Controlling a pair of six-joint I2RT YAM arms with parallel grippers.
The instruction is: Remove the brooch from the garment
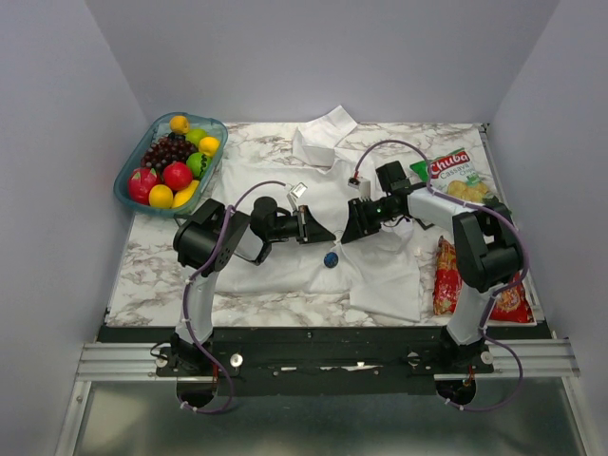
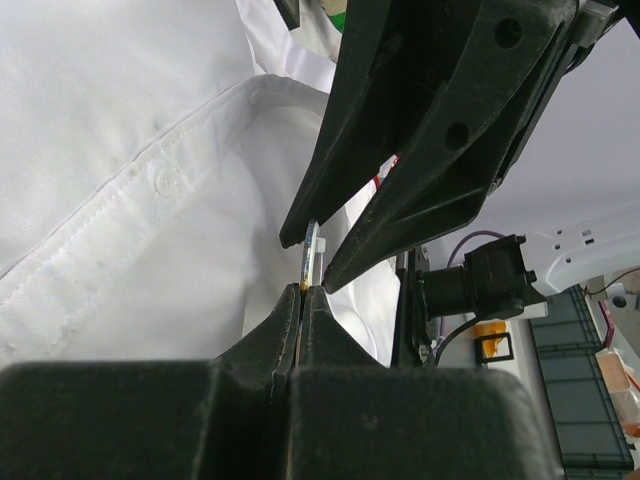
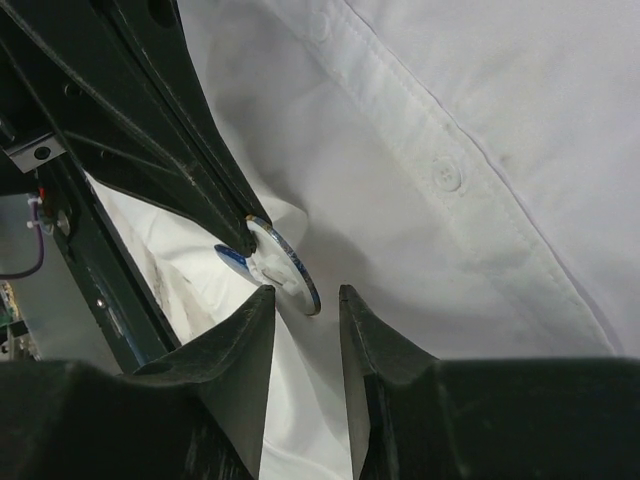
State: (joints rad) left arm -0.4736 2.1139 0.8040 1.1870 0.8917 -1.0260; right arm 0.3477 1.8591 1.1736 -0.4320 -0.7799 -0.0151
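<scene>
Where the brooch (image 3: 285, 268) sat: between the tips of the two pincers, over the middle of the garment (image 1: 380, 275), just beside the button placket; from above, the brooch (image 1: 331, 258) showed as a blue dot between the arms.
Brooch, look: a small round disc, dark blue at the rim and on the face, with a white back and a pale stub at its centre; from the left wrist it was only a thin sliver, edge-on.
Left pincer (image 2: 302, 305): pressed together, pinching the brooch by its edge at the very tips.
Right pincer (image 3: 305, 300): spread, its fingers (image 3: 360, 330) standing either side of a gap with the disc just beyond them; whether a pad touched the rim could not be told, the angle being poor.
Garment, look: a white shirt of thin, wrinkled cloth, spread on the worktop (image 1: 152, 275) with the collar to the right; a stitched placket with a white button (image 3: 446, 176) ran past the brooch, and a fold of cloth ran up to the disc.
Worktop, look: marbled white and grey.
Fruit basket (image 1: 128, 190): at the far left corner, beside the shirt's hem.
Chip bag (image 1: 456, 176): at the far right.
Red snack bag (image 1: 446, 275): near the right edge, just beside the shirt.
</scene>
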